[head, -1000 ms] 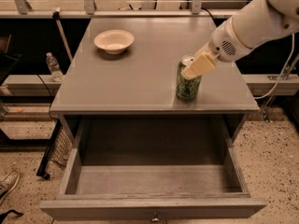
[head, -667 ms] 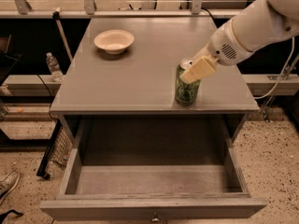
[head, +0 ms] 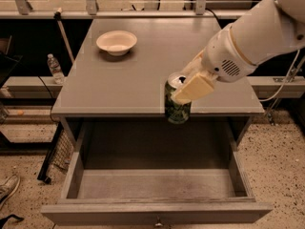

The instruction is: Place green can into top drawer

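The green can (head: pixel 177 106) is upright in the air, past the grey table's front edge (head: pixel 119 113) and above the open top drawer (head: pixel 157 185). My gripper (head: pixel 187 87) comes in from the upper right on a white arm and is shut on the can near its silver top, one cream finger (head: pixel 195 88) across its front. The drawer is pulled fully out and its grey floor is bare. A small metal knob (head: pixel 157 221) shows on its front.
A cream bowl (head: pixel 116 42) sits at the table's back left. A plastic water bottle (head: pixel 55 68) stands on a low shelf left of the table. A shoe (head: pixel 6 190) lies on the speckled floor at lower left.
My gripper has carried the can off the table's right front part, toward the front and left. The can now hangs over the open drawer.
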You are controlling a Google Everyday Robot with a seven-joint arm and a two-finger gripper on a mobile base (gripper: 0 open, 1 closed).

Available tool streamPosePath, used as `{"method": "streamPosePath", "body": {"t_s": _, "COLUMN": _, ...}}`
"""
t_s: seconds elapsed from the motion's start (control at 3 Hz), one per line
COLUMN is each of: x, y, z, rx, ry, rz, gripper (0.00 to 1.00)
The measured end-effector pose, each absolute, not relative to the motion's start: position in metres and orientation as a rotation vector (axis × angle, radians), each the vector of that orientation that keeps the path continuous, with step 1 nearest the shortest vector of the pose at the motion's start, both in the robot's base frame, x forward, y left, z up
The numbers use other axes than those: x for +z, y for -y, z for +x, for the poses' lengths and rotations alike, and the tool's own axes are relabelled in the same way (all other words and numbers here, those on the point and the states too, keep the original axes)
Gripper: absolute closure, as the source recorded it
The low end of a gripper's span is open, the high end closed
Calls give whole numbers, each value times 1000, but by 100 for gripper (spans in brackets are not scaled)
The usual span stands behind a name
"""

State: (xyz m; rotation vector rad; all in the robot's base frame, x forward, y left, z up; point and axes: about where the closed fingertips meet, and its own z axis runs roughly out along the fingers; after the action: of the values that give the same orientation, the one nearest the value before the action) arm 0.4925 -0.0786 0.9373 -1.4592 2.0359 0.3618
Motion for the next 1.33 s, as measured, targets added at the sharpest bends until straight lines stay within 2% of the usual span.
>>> {"method": "streamPosePath", "body": {"t_s": 0.67, "x": 898, "y": 58, "z": 443, "rx": 355, "ry": -2019, "rz": -1586, "gripper": 100}}
{"method": "streamPosePath", "body": {"t_s": 1.0, "x": 852, "y": 56, "z": 434, "rx": 312, "ry": -2060, "rz": -1571, "gripper": 100}}
{"method": "streamPosePath", "body": {"t_s": 1.33, "x": 848, "y": 57, "z": 434, "rx": 316, "ry": -2067, "rz": -1560, "gripper": 100}}
